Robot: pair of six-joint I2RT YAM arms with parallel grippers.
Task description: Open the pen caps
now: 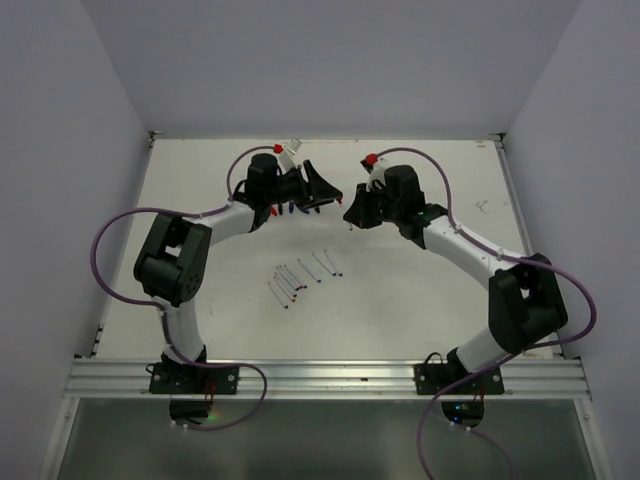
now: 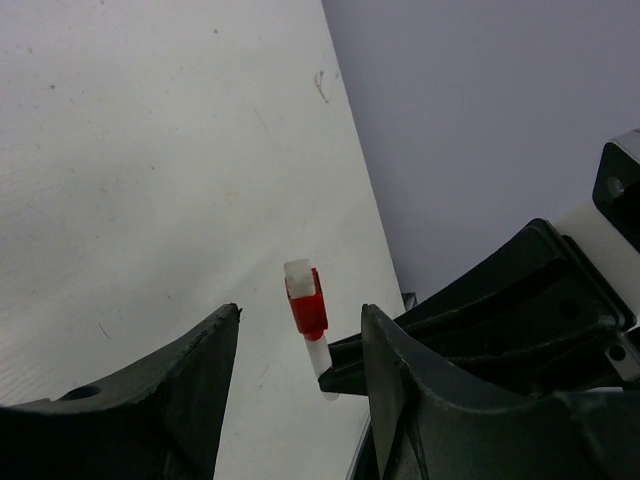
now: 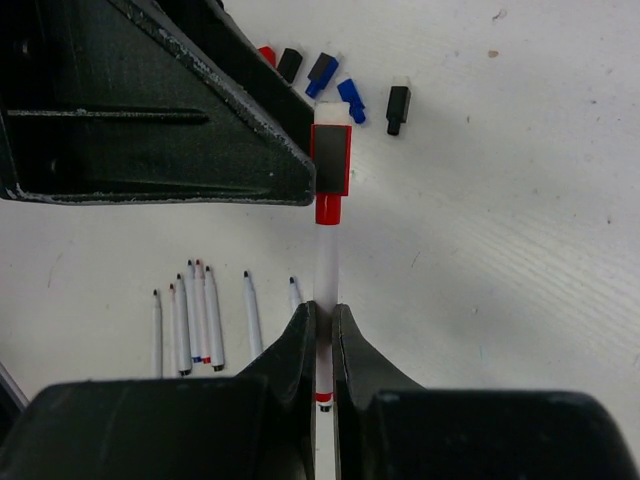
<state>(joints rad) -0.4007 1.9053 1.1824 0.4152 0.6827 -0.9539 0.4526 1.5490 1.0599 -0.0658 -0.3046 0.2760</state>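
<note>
The red cap [image 3: 331, 165] sits on its pen [image 3: 324, 270], held above the bench [image 3: 500, 250] between the two arms. The right fingers [image 3: 290, 355] are clamped on the barrel. The left fingers [image 2: 200, 390] stand apart on either side of the cap, not touching it.

Step in hand: seizing the cap. The next move calls for closing the left fingers and pulling straight along the pen's axis. The capped end points away from the right wrist, toward the left arm.

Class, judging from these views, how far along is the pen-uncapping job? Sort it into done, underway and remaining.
Done: uncapped pens lie in a row, with loose caps apart from them. In hand: the right gripper clamps one pen whose red cap is on; the left gripper has open jaws either side of it. Left: pulling that cap.
</note>
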